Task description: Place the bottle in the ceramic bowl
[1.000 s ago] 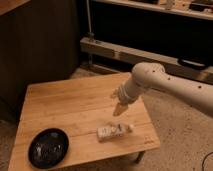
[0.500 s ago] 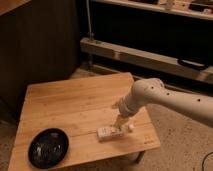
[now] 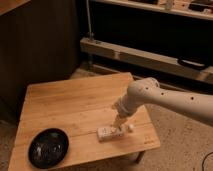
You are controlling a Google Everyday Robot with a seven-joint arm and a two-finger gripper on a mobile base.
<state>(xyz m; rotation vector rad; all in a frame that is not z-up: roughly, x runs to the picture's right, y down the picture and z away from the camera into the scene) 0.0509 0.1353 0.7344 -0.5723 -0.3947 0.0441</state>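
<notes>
Lowered since the earlier frame, tool (image 3: 119, 125) now sits directly over the bottle (image 3: 106, 133), which lies flat on the worktop (image 3: 65, 105) right of the ceramic bowl (image 3: 48, 148), apart; tool is partly open, not gripping the bottle

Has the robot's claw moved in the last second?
Yes. The gripper has come down toward the front edge of the wooden table and is now right over the bottle.

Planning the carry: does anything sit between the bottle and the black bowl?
Nothing visible: only wooden table lies between the bottle and the ceramic bowl. The end effector hovers right at the bottle.
</notes>
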